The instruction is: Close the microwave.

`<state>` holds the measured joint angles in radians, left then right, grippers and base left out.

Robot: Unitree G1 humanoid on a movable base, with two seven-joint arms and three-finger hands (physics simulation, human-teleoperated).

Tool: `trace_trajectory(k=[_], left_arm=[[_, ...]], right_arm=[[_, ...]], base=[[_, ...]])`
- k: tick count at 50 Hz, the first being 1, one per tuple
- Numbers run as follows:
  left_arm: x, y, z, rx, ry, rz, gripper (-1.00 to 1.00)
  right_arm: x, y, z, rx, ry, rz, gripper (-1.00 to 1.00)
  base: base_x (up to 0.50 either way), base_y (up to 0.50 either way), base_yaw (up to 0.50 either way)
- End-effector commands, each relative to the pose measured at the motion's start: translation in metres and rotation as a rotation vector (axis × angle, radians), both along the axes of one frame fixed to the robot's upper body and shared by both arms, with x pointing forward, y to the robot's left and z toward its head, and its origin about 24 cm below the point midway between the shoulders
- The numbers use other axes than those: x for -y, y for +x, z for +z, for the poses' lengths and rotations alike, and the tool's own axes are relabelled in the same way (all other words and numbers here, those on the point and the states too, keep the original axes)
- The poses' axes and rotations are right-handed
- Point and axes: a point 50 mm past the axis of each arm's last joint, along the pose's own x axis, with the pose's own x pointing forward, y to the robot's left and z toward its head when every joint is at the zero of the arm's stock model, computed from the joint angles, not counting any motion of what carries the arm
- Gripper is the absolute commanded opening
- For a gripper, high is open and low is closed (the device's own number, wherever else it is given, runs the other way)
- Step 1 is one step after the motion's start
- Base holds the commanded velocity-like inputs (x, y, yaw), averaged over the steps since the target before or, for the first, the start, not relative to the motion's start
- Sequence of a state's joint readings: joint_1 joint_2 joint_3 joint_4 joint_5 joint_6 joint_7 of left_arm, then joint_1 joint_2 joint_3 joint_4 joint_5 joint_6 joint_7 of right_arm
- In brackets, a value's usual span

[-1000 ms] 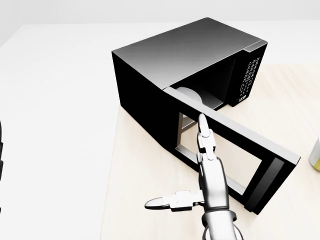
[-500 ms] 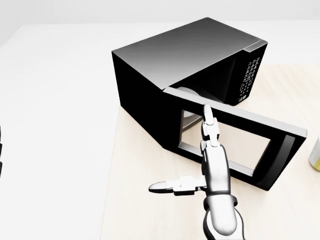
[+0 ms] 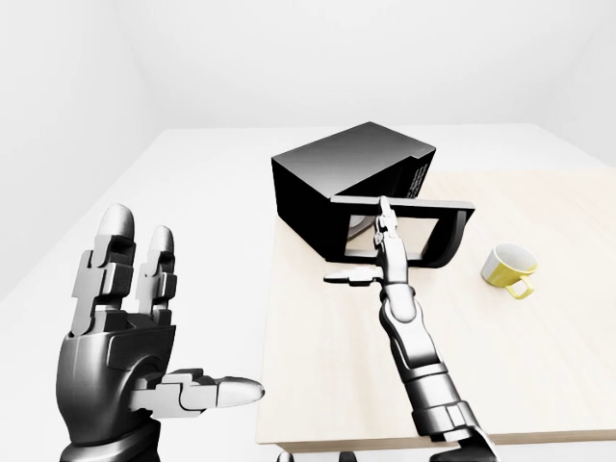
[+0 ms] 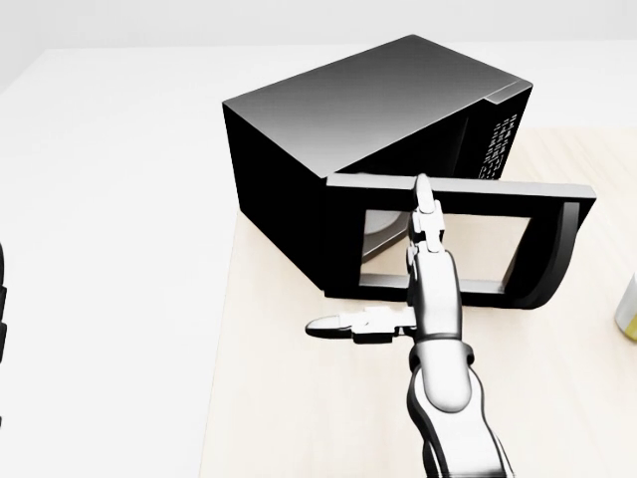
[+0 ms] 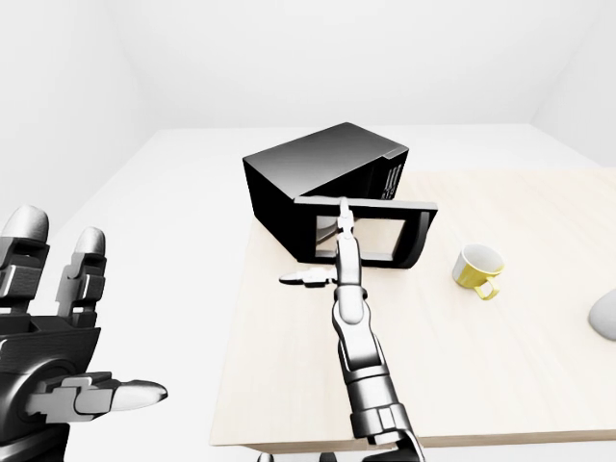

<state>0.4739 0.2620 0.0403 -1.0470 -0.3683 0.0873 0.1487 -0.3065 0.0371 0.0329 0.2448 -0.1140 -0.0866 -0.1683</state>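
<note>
A black microwave (image 4: 368, 100) stands on a pale wooden table (image 4: 299, 398). Its windowed door (image 4: 463, 244) is partly open, hinged at the left and swung out toward the camera. My right hand (image 4: 423, 279) is open, its fingers stretched flat against the door's outer face, thumb pointing left. My left hand (image 3: 135, 327) is open and raised at the lower left of the left-eye view, far from the microwave.
A white mug with a yellow handle (image 3: 508, 269) stands on the table right of the door; its edge shows in the head view (image 4: 629, 304). A pale rounded object (image 5: 604, 316) lies at the far right of the right-eye view. White floor surrounds the table.
My right hand has pushed forward along the door. The door has swung from wide open toward the microwave body and now stands about half shut.
</note>
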Motion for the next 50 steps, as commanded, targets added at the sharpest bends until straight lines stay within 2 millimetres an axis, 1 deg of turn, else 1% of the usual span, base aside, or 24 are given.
trace_trajectory(k=[1, 5, 11, 17, 23, 28, 36, 42, 50], left_arm=[[0.0, 0.0, 0.0, 0.004, 0.0, 0.0, 1.0], [0.0, 0.0, 0.001, 0.008, -0.003, -0.001, 1.0], [0.001, 0.0, 0.0, 0.003, 0.0, -0.002, 1.0], [0.001, 0.0, 0.0, 0.005, -0.001, -0.004, 1.0], [0.0, 0.001, 0.002, 0.024, -0.004, 0.001, 1.0], [-0.001, 0.001, 0.003, 0.027, -0.005, 0.003, 1.0], [-0.001, 0.001, 0.002, 0.023, -0.004, 0.007, 1.0], [-0.002, 0.001, 0.002, 0.019, -0.005, 0.008, 1.0], [-0.001, 0.001, 0.002, 0.017, -0.004, 0.005, 1.0]], right_arm=[[0.001, 0.021, 0.013, 0.016, -0.011, -0.015, 1.0], [0.002, 0.03, 0.011, -0.012, -0.027, -0.02, 1.0], [0.002, 0.036, 0.017, -0.003, -0.018, -0.015, 1.0], [0.002, 0.046, 0.025, 0.001, -0.01, -0.009, 1.0], [0.0, 0.054, 0.028, -0.014, -0.011, 0.0, 1.0], [-0.002, 0.058, 0.034, -0.004, -0.013, 0.005, 1.0], [-0.007, 0.063, 0.031, -0.035, -0.01, 0.013, 1.0], [-0.009, 0.072, 0.029, -0.091, -0.003, 0.02, 1.0], [-0.016, 0.077, 0.04, -0.063, -0.002, 0.041, 1.0]], base=[[0.0, 0.0, 0.0], [0.0, 0.0, 0.0], [0.0, 0.0, 0.0], [0.0, 0.0, 0.0], [0.0, 0.0, 0.0], [0.0, 0.0, 0.0], [0.0, 0.0, 0.0], [0.0, 0.0, 0.0], [0.0, 0.0, 0.0]])
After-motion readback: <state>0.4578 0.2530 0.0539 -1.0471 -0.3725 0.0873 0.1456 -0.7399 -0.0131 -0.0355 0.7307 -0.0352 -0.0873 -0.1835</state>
